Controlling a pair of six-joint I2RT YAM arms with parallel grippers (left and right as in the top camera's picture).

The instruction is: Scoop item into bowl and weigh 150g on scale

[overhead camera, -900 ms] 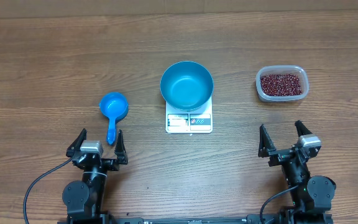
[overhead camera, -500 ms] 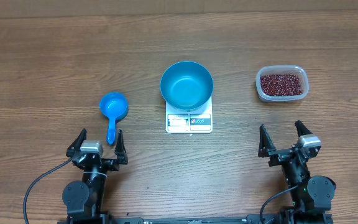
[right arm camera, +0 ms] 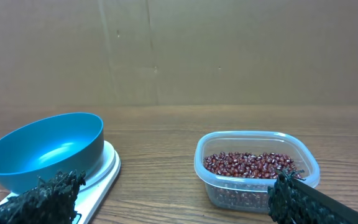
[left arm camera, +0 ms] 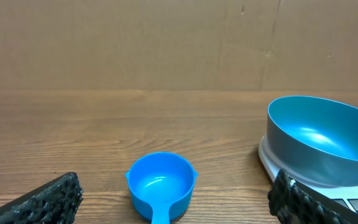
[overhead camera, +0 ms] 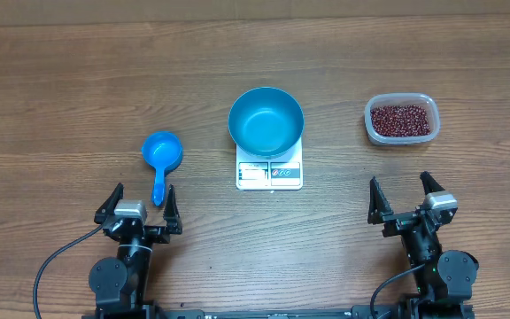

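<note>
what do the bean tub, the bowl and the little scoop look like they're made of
Tub: likely clear plastic, slightly cloudy; the beans show through its wall. Bowl: teal, smooth semi-gloss with soft highlights inside; coated metal or plastic, hard to tell. Scoop: likely blue moulded plastic, glossy, handle in one piece.

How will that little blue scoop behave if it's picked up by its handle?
The scoop looks like moulded plastic, so probably stiff and light. Its cup is wider than the narrow handle, so a grip at the handle's end may let it twist. Empty on the smooth table, it would likely slide when nudged.
</note>
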